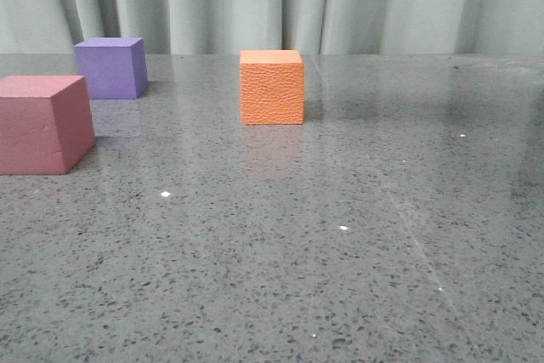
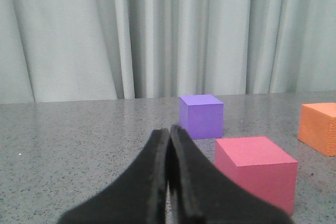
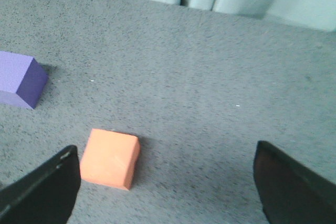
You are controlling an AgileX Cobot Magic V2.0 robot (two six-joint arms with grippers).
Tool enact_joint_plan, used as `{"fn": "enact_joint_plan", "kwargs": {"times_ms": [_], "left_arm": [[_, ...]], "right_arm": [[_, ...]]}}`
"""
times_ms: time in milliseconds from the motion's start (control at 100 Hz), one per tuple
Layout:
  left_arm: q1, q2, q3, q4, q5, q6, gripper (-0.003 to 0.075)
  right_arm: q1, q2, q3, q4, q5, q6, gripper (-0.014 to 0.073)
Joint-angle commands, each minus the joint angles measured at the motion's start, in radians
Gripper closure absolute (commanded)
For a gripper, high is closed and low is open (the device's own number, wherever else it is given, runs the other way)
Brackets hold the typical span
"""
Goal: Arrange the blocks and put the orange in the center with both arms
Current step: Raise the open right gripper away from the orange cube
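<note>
The orange cube stands on the grey table near the middle, toward the back. The purple cube stands at the back left. The pink-red cube stands at the left edge, nearer than the purple one. No gripper shows in the front view. In the left wrist view my left gripper is shut and empty, low over the table, with the pink-red cube, purple cube and orange cube beyond it. My right gripper is wide open, above the table; the orange cube lies just inside one finger, the purple cube farther off.
A pale green curtain hangs behind the table's far edge. The speckled grey tabletop stretches across the front and right side.
</note>
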Motion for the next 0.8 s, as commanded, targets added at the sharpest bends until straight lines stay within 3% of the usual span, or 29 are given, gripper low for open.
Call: {"fn": "enact_joint_plan", "kwargs": {"times_ms": [0, 350, 430, 570, 790], "left_arm": [[0.001, -0.034, 0.055, -0.002, -0.074, -0.002, 0.0739], [0.001, -0.034, 0.055, -0.002, -0.074, -0.002, 0.0739], [0.001, -0.034, 0.055, -0.002, -0.074, -0.002, 0.0739], [0.001, -0.034, 0.055, -0.002, -0.074, -0.002, 0.0739], [0.001, -0.034, 0.055, -0.002, -0.074, -0.002, 0.0739]], "right_arm": [[-0.004, -0.107, 0.049, -0.068, -0.034, -0.026, -0.0061], [-0.004, -0.498, 0.589, -0.129, -0.147, 0.001, -0.0059], [-0.004, -0.598, 0.704, -0.129, -0.172, 0.016, -0.0016], [-0.004, -0.763, 0.877, -0.129, -0.170, 0.021, 0.0195], [-0.004, -0.974, 1.041, -0.129, -0.173, 0.021, 0.0665]]}}
